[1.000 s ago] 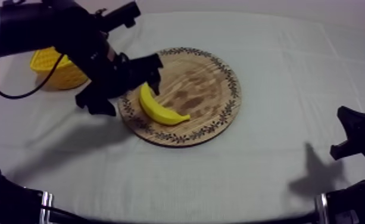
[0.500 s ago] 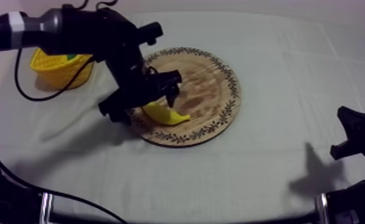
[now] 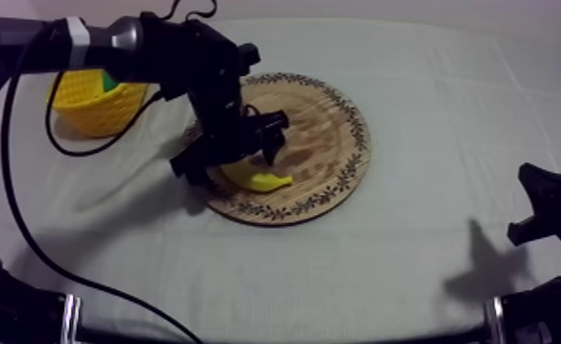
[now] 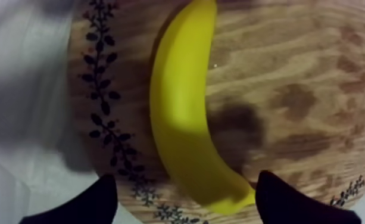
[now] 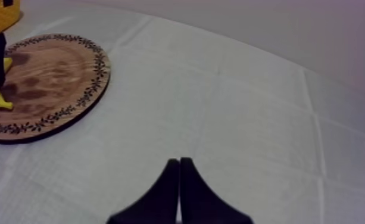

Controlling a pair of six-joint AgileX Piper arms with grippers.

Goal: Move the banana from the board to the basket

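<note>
Your left gripper [image 4: 187, 193] sits over the banana [image 4: 184, 107], fingers [image 4: 98, 202] spread either side of it. Banana lies on the board [image 3: 329, 119], near the rim toward the basket [image 3: 96, 105]. Right gripper [image 5: 179, 164] pinched together, over bare cloth [image 5: 250, 119].

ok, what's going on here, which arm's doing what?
The left gripper hovers open over the banana, one finger on each side of its end, not closed on it. The banana lies on the wooden board near the rim. The yellow basket stands beside the board, on the left arm's side. The right gripper is shut on nothing, low over the cloth.
</note>
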